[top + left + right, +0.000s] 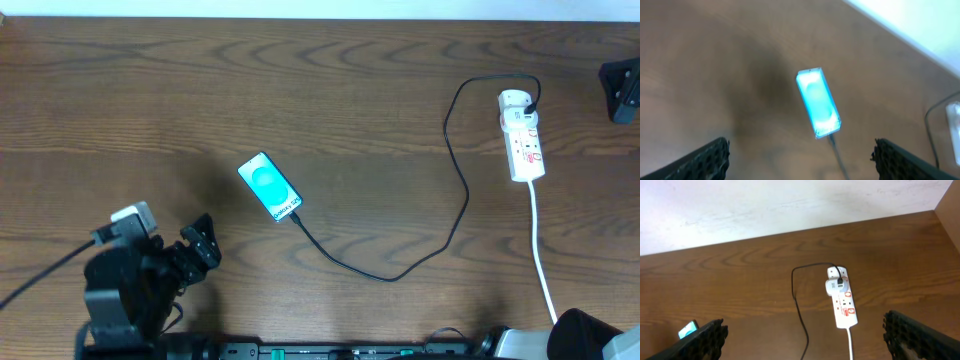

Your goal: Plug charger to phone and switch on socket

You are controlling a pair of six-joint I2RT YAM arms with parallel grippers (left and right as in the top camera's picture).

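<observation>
Black charger cable [466, 195] already seems to meet the teal phone [269, 186] mid-worktop [120, 90], so the switch looks next: right tool [810, 330], jaws wide and empty like the left tool [807, 162], must reach the white socket [524, 140] ahead and press.

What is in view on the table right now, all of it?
phone: one, lit teal screen, flat, centre-left of table
charger cable: one, black, from the phone's near end round to the adapter
adapter: one, white, in the power strip's far end
power strip: one, white with red-marked switches, right side
white cord: one, from strip to near edge
table: one, dark brown wood
wall: white, beyond table
black object: one, right edge, unidentifiable
left gripper: open, near-left, apart from phone
right gripper: open, facing the strip
</observation>
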